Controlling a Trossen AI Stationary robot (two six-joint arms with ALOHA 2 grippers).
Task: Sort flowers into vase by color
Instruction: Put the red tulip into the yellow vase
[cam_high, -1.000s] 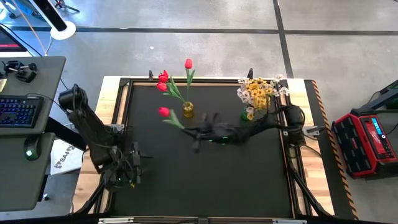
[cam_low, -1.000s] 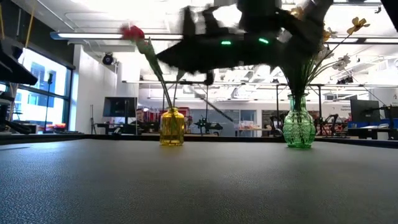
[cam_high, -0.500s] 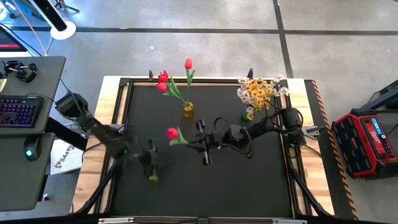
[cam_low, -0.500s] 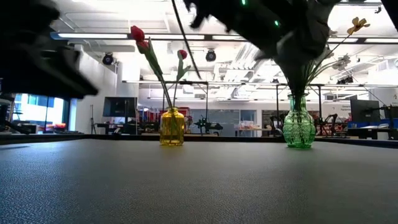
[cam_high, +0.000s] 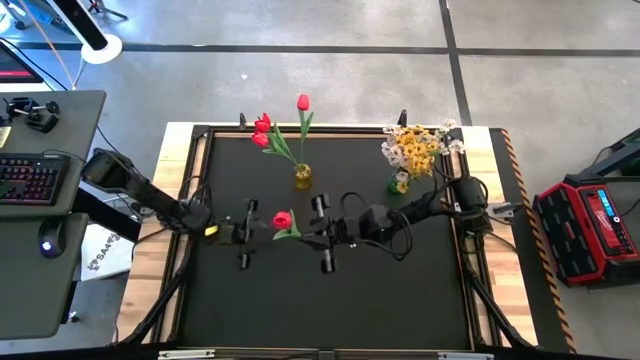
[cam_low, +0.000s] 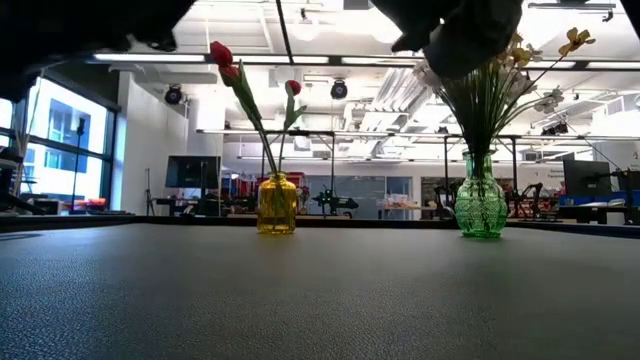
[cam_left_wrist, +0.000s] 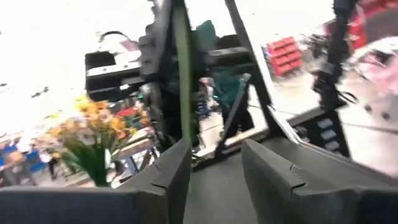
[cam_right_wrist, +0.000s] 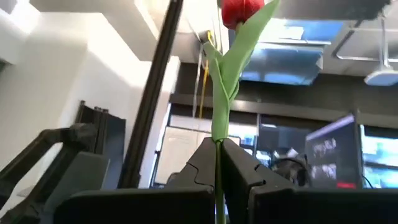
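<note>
Two dark robot arms meet over the middle of a black worktop (cam_high: 330, 310). The right gripper (cam_high: 322, 235) reaches in from the right side, its fingers (cam_right_wrist: 239, 168) pressed together on the green stem of a single red tulip (cam_high: 282, 220). In the right wrist view the stem runs straight up from between those fingers, with a long leaf and the red bud above them. From overhead, the bud lies just beyond the right fingertips, pointing toward the other arm.

The left gripper (cam_high: 243, 232) comes in from the left side and sits just on the far side of the bud, facing the right gripper. Its fingers (cam_left_wrist: 168, 174) are spread apart, and in the left wrist view the tulip's green stem shows between and beyond them; whether they touch it cannot be told.

Farther back on the worktop, beyond both grippers, stands a small yellow vase (cam_low: 277, 204) holding three more red tulips (cam_high: 263, 130). Behind the right arm's forearm stands a green vase (cam_low: 481, 208) filled with bushy yellow and white sprays (cam_high: 420, 150). The two vases stand well apart. From worktop height both arms show only as dark shapes overhead.
</note>
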